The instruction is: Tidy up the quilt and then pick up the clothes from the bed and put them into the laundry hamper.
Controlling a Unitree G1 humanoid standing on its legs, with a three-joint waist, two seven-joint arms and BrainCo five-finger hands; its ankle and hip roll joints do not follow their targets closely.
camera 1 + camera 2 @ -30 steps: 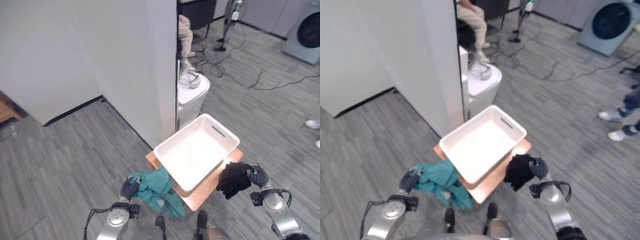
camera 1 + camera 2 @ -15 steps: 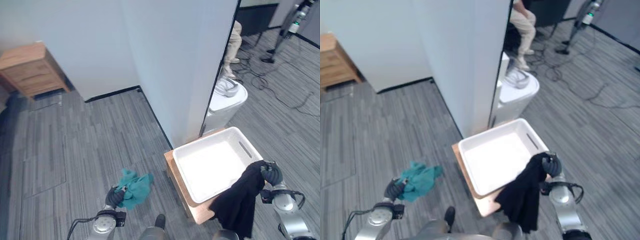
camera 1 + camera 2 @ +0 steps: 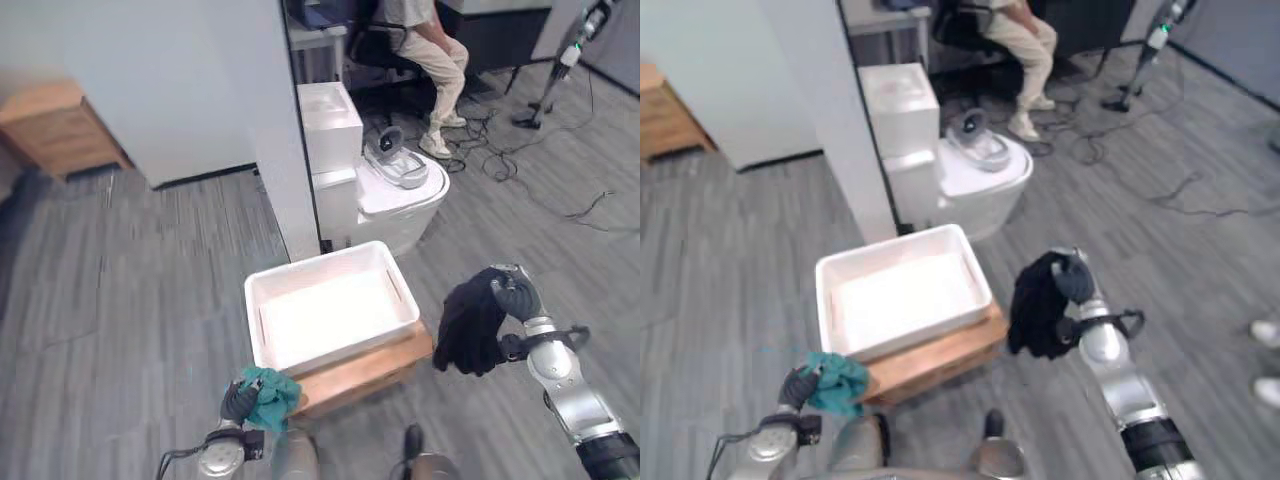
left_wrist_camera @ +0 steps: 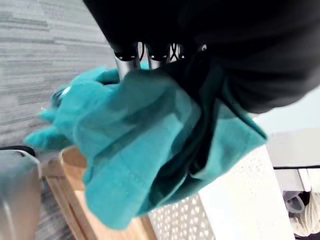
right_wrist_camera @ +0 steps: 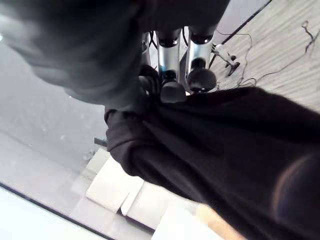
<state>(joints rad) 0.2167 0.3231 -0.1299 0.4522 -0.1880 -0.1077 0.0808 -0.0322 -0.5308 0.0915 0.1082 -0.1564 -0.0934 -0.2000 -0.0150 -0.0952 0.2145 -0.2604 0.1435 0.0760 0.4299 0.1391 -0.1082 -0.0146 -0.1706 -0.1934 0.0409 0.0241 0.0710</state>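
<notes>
A white plastic hamper [image 3: 330,312] sits on a low wooden stand [image 3: 360,372] in front of me. My left hand [image 3: 238,402] is low at the stand's near left corner, fingers curled round a bunched teal garment [image 3: 268,397], seen close as teal cloth [image 4: 135,145] in the left wrist view. My right hand [image 3: 510,295] is raised to the right of the hamper, shut on a black garment [image 3: 470,330] that hangs beside the stand, apart from the hamper. In the right wrist view the black garment [image 5: 225,150] drapes below the fingers [image 5: 172,75].
A white partition wall [image 3: 200,90] stands behind the hamper. Just behind it are a white toilet [image 3: 390,195] and a white box [image 3: 328,115]. A seated person's legs [image 3: 440,60] and floor cables [image 3: 520,150] lie beyond. A wooden cabinet [image 3: 55,130] stands at far left.
The camera has swung, so the whole scene shifted. The teal garment now sits against the stand's near left corner. The black garment is bunched higher in my right hand, right of the hamper.
</notes>
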